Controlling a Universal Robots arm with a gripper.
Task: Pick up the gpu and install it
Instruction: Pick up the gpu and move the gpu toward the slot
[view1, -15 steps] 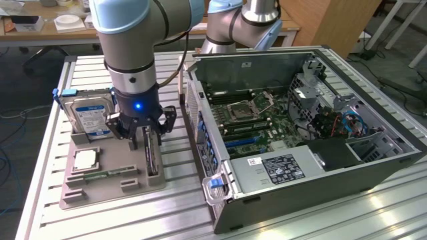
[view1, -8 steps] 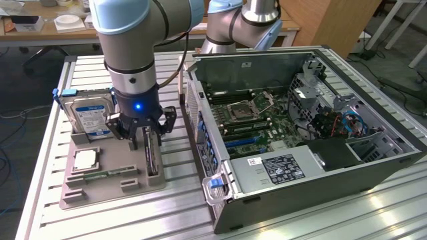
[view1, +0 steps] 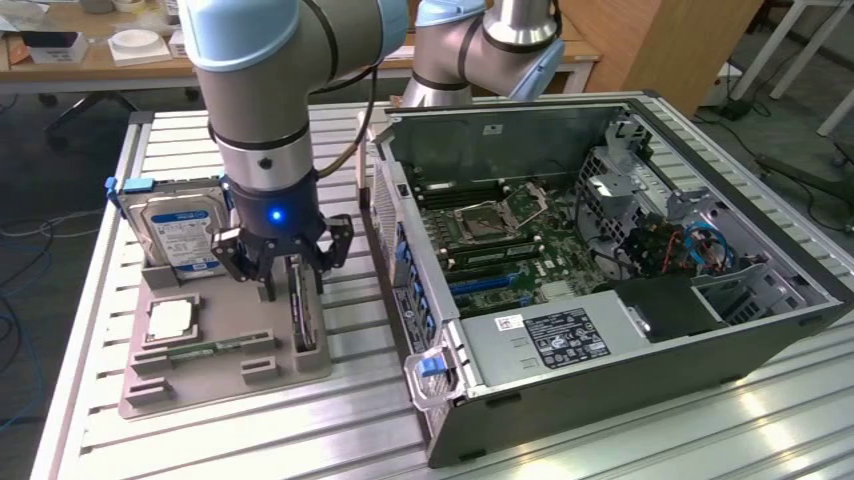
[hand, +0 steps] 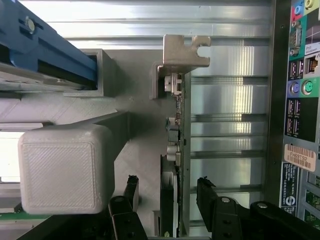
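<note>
- Here, the gpu (view1: 304, 320) stands on edge in a slot of the grey holder (view1: 200, 385), untouched.
- The gripper (view1: 291, 280) hangs over it, jaws spread either side, grasping nothing.
- Risk: an off-centre descent could strike the card's edge or bracket (hand: 182, 50), jamming it in the holder.

Splayed hand (view1: 295, 281) over gpu (view1: 304, 324) in tray (view1: 200, 378)

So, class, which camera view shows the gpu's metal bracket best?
The wrist view: the metal bracket is close and unobstructed at the end of the gpu, which is seen edge-on, flanked by the open gripper. The exterior view shows the gpu as a thin dark strip; its bracket is hard to tell there.
</note>
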